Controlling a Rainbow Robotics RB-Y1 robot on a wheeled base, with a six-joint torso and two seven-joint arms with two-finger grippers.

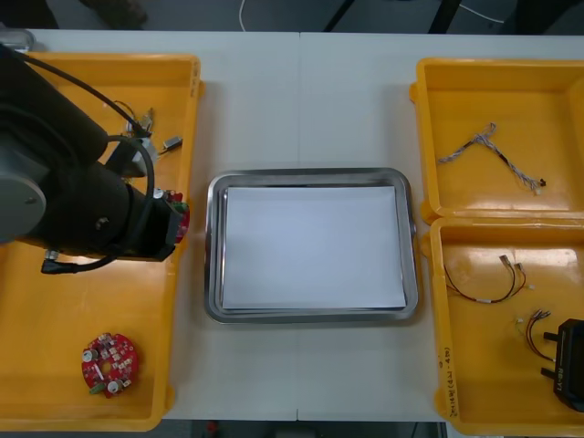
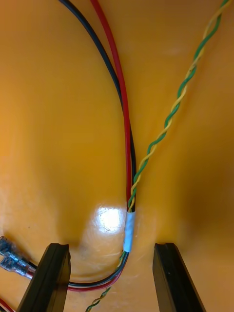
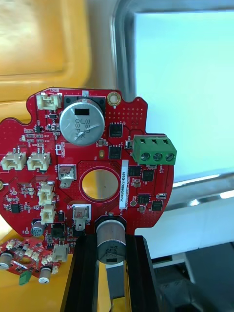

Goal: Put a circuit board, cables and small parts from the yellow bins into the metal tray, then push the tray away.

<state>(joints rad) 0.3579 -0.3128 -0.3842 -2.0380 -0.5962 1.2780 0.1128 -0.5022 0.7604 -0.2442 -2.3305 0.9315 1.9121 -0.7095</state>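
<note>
Left gripper (image 3: 111, 241) is clamped on just a capacitor at the edge of the circuit board (image 3: 92, 165), over the rim of the yellow bin (image 1: 173, 310) beside the metal tray (image 1: 310, 175). Swing fast and you could twist it loose. Right gripper (image 2: 109, 256) sits wide open over the cables (image 2: 124, 126).

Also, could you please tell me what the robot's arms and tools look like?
The left arm is bulky and rounded, mostly black with a grey section, and thin black cables loop along it. The left tool has two flat, matte black fingers with squared tips. The right tool has the same pair of plain black fingers, with white lettering on its body.
</note>
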